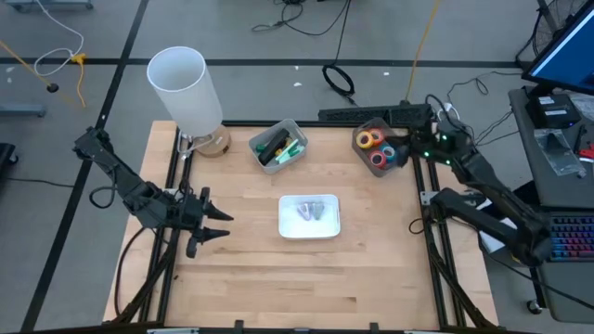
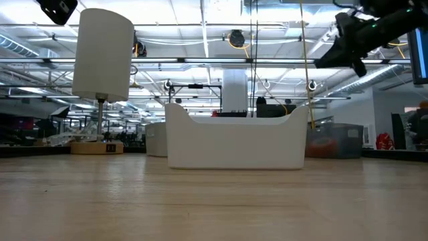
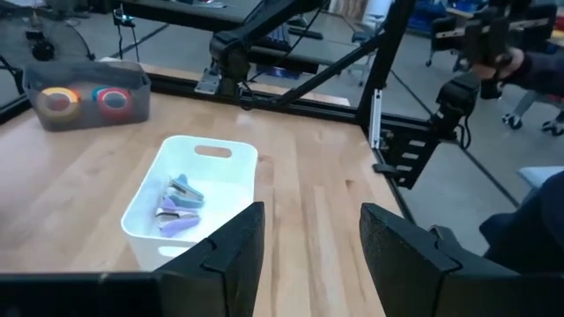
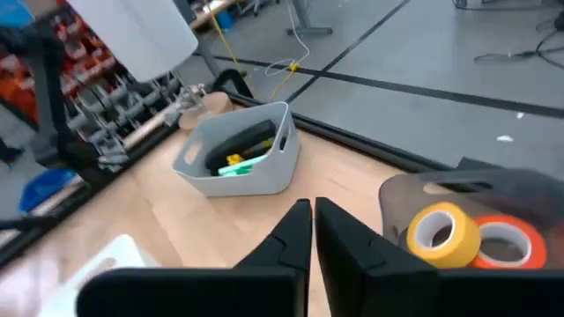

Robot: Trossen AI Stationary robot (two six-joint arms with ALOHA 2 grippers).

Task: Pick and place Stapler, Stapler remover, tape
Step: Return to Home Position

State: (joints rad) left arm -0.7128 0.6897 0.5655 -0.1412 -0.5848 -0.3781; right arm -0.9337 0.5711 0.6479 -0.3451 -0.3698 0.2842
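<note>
A dark see-through bin (image 1: 380, 130) at the table's far right holds the tape rolls: yellow (image 4: 443, 232), orange (image 4: 504, 244), blue (image 1: 389, 148) and red (image 1: 379, 160). My right gripper (image 1: 415, 148) hovers shut just right of that bin, raised off the table (image 2: 348, 43). A grey bin (image 1: 278, 146) at the far middle holds a black stapler (image 4: 242, 141) and small yellow and green pieces. The white tray (image 1: 309, 232) at the centre holds the pastel staple removers (image 3: 176, 207). My left gripper (image 1: 221, 224) waits open near the left edge, pointing at the tray.
A white cylindrical lamp (image 1: 186, 88) on a wooden base stands at the far left corner. Bare wood lies between the tray and the near edge. A black frame rail (image 1: 432, 241) runs along the table's right edge, and cables and a keyboard lie beyond it.
</note>
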